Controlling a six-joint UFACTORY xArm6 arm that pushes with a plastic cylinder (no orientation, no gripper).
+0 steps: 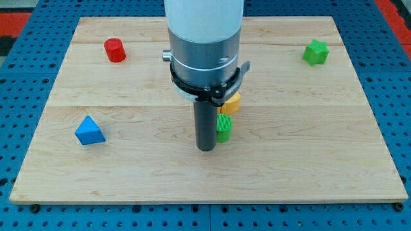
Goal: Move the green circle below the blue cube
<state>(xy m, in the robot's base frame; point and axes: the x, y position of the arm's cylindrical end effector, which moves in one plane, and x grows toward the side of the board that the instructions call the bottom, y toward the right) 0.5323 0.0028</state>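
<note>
My tip (205, 148) rests on the board near the middle, touching or nearly touching the left side of the green circle (223, 128). The rod and arm hide part of that green block. A blue block (89, 131), which looks like a triangular wedge, lies far to the view's left of my tip, near the board's left edge. No other blue block shows.
A yellow block (232, 102) sits just above the green circle, partly hidden by the arm. A red cylinder (115, 50) is at the upper left. A green star-like block (315, 52) is at the upper right. The wooden board (321, 160) lies on a blue pegboard.
</note>
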